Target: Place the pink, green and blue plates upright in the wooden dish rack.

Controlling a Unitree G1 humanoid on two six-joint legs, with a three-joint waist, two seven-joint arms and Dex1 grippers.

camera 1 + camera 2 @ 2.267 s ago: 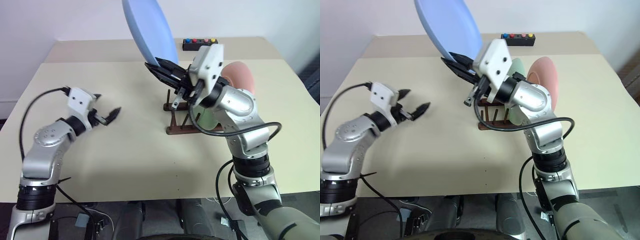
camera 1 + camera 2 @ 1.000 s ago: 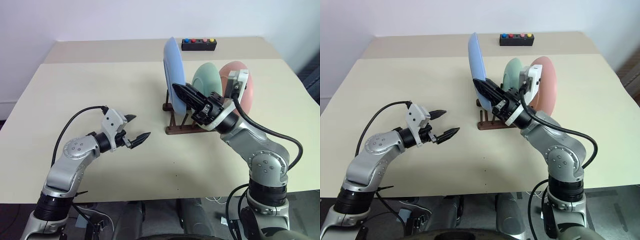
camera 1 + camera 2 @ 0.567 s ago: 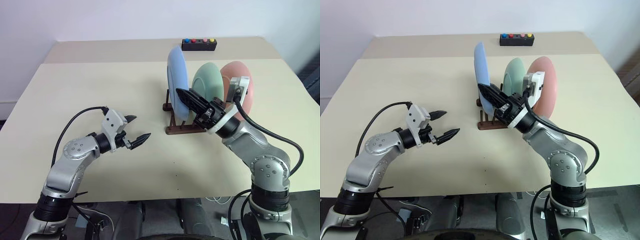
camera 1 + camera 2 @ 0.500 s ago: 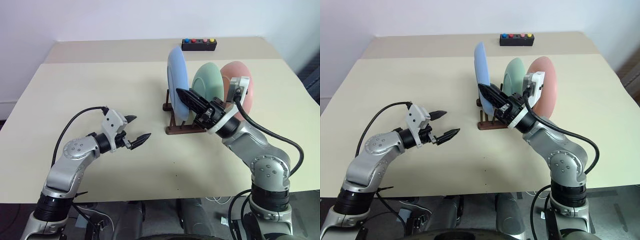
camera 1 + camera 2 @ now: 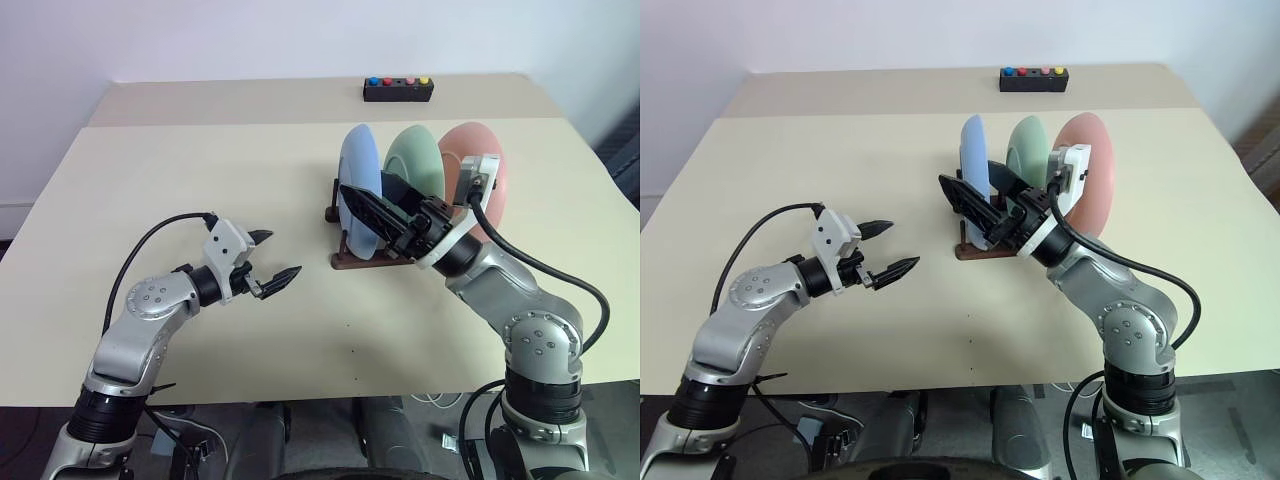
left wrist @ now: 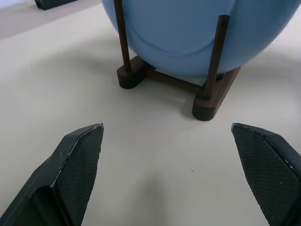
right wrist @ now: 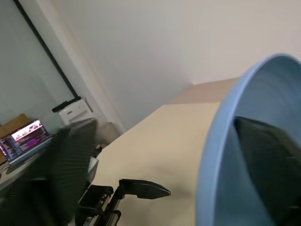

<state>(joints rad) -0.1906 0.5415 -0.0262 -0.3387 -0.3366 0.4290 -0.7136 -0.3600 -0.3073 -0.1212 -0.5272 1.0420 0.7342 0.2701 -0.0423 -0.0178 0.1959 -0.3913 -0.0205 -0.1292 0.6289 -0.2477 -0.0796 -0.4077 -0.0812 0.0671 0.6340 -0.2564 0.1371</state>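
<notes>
Plates, blue plate (image 5: 360, 192), green plate (image 5: 416, 168) and pink plate (image 5: 481, 172), stood upright in the wooden dish rack (image 5: 352, 258) at frame centre, pegs propping them. Right gripper (image 5: 982, 205) straddled the blue rim, fingers apart; left gripper (image 5: 272, 257) waited spread, lower left.

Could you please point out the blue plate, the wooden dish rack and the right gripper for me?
blue plate (image 5: 358, 190): left eye view, on its upper face.
wooden dish rack (image 6: 208, 101): left wrist view, on a base bar's end.
right gripper (image 5: 978, 197): right eye view, midway between its open fingertips, astride the plate.
</notes>
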